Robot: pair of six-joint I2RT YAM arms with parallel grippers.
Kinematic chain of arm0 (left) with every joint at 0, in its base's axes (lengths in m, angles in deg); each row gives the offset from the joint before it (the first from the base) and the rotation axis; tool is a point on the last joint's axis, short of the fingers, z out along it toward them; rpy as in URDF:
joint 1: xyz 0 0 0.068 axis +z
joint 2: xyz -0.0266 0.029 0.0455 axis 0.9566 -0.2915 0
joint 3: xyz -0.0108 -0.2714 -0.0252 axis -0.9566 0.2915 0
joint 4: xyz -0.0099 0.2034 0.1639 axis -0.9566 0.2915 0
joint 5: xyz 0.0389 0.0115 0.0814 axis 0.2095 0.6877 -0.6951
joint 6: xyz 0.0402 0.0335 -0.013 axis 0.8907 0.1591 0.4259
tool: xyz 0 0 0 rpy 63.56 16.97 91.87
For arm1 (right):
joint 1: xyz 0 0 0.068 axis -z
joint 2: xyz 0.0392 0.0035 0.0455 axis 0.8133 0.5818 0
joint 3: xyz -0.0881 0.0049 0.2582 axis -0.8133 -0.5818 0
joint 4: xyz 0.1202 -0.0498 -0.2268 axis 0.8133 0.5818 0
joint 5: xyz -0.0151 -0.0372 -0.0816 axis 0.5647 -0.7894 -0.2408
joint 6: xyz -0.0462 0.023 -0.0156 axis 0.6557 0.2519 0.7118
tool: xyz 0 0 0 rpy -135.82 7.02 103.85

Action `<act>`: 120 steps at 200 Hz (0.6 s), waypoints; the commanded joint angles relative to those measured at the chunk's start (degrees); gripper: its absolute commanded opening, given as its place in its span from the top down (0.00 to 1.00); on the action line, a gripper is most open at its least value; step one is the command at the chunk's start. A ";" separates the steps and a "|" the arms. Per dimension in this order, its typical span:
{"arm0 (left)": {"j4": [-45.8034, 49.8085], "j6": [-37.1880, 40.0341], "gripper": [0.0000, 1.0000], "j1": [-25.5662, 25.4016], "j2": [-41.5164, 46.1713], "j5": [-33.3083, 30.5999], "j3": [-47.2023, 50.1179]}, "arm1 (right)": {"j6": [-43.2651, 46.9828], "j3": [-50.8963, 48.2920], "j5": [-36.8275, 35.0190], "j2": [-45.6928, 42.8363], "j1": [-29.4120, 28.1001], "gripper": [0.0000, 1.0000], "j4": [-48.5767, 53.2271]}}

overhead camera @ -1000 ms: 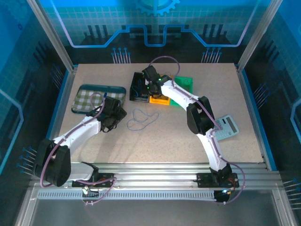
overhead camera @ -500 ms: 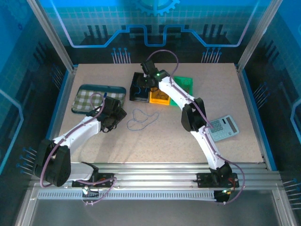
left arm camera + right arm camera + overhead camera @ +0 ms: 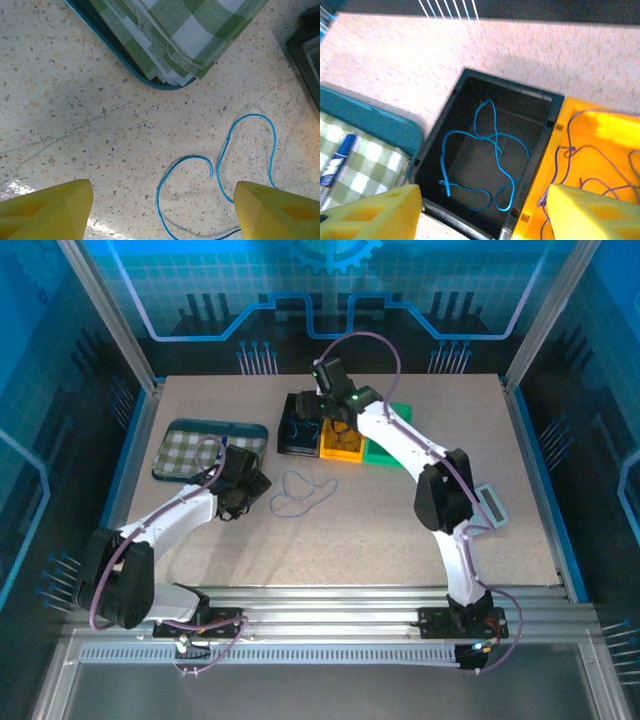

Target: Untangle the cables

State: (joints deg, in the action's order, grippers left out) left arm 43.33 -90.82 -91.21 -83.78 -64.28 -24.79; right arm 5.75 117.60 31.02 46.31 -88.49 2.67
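The speckled table (image 3: 380, 540) carries a teal tray (image 3: 210, 423) at the left, with a green checked cloth (image 3: 200, 30) folded in it. At the far middle, three bins stand side by side: a black bin (image 3: 505, 86), an orange bin (image 3: 600, 130) touching it, then a green bin (image 3: 378, 453). A calculator (image 3: 492, 505) lies at the right, partly hidden by the right arm. The left gripper (image 3: 163, 200) hangs over the bare table near the tray, its fingers spread wide and holding nothing. The right gripper (image 3: 480, 210) hangs above the black and orange bins, also spread wide and empty. One blue cable (image 3: 192, 157) lies in loose loops on the table under the left gripper. Another blue cable (image 3: 492, 136) is coiled inside the black bin, and a thin purple wire (image 3: 590, 146) lies in the orange bin. A blue marker (image 3: 337, 160) rests on the cloth.
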 commanded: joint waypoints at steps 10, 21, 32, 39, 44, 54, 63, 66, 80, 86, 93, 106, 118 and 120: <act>-0.05 0.79 0.24 0.31 -0.54 1.21 -1.58 | 4.20 -12.92 1.83 -9.75 -2.32 0.35 -4.92; -0.06 0.75 0.24 0.31 -0.71 1.04 -1.52 | 5.93 -19.25 6.24 -12.94 -3.12 0.35 -7.02; 0.15 0.37 0.24 0.31 -0.78 0.71 -1.41 | 8.04 -24.93 12.50 -15.16 -3.66 0.34 -8.74; 0.35 -0.02 0.24 0.31 -0.71 0.32 -1.22 | 9.46 -28.06 16.84 -16.01 -4.01 0.34 -9.48; 0.59 -0.42 0.24 0.31 -0.56 -0.03 -1.02 | 10.22 -29.94 19.39 -16.35 -4.19 0.34 -9.64; 0.81 -1.06 0.24 0.31 -0.21 -0.82 -0.55 | 11.95 -32.36 23.98 -16.57 -4.59 0.33 -8.56; 0.82 -1.64 0.23 0.31 0.22 -1.47 0.01 | 15.01 -33.47 26.47 -16.36 -5.53 0.33 -6.47; 0.82 -1.71 0.23 0.31 0.32 -1.62 0.19 | 16.28 -33.67 26.91 -16.34 -5.93 0.32 -5.35; 1.14 -2.19 0.23 0.31 0.67 -2.11 0.47 | 21.08 -34.85 26.92 -16.08 -7.96 0.30 -1.68; 1.34 -2.41 0.23 0.31 0.74 -2.30 0.52 | 22.93 -35.47 27.02 -16.03 -8.69 0.30 -0.66; 1.43 -2.62 0.23 0.31 0.70 -2.35 0.47 | 24.54 -36.29 26.51 -16.03 -9.60 0.30 0.03; 0.94 -2.72 0.23 0.31 0.39 -1.95 0.68 | 27.15 -37.56 25.61 -15.87 -11.35 0.29 0.74; 1.18 -2.59 0.23 0.31 -0.17 -1.39 0.39 | 28.81 -37.77 24.25 -15.24 -13.00 0.28 1.25; 1.28 -2.67 0.23 0.31 -0.25 -1.35 0.36 | 29.20 -37.76 24.15 -15.11 -13.38 0.28 1.42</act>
State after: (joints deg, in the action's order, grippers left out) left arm 43.38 -92.57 -91.21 -83.98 -65.22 -24.81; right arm 27.04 80.75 54.08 30.52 -98.74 1.04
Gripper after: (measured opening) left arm 0.768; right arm 0.713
